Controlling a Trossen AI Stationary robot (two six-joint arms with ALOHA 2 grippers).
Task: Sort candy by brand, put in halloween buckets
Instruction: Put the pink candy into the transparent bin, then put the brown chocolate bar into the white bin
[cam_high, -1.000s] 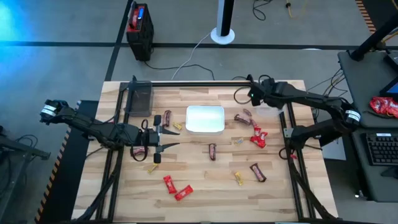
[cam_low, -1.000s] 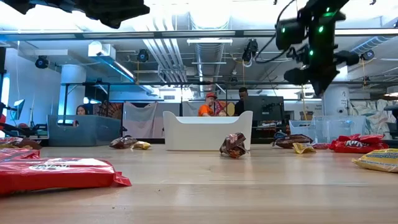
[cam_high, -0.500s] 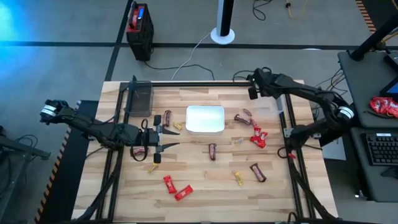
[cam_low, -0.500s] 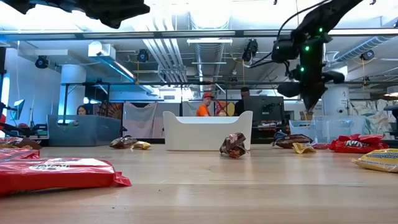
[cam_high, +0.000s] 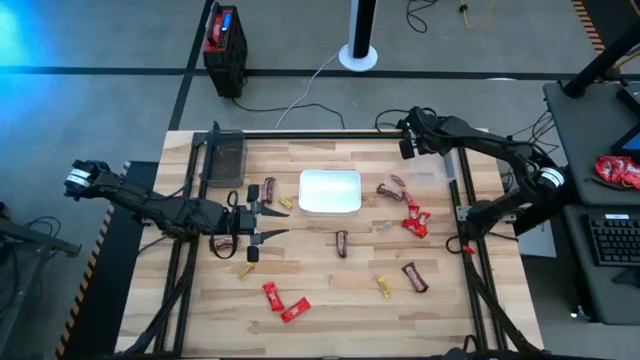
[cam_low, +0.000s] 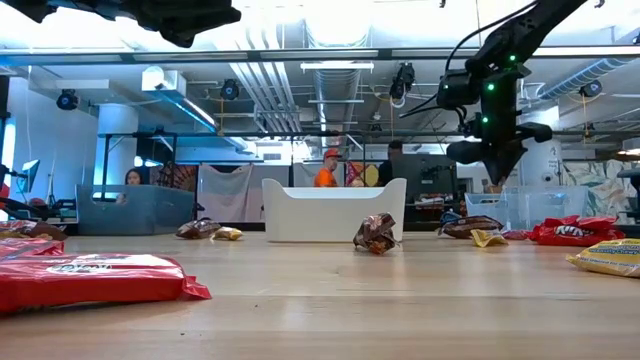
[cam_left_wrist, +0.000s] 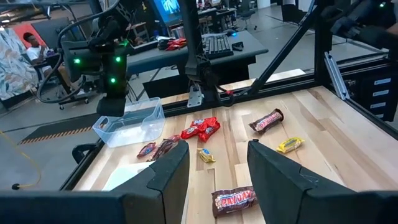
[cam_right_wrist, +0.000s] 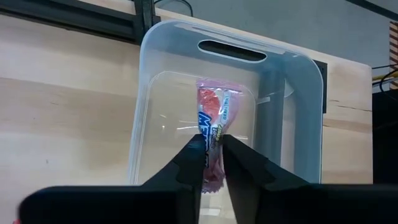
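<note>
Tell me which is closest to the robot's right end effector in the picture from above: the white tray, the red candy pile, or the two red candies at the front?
From the right end effector:
1. Red candy pile, on the table's right side.
2. White tray, mid-table.
3. Two red candies, front edge, left of centre, farthest.

High view: overhead, straight down. Low view: tabletop level, across table. Wrist views: close, forward. High, low share white tray (cam_high: 330, 191).
</note>
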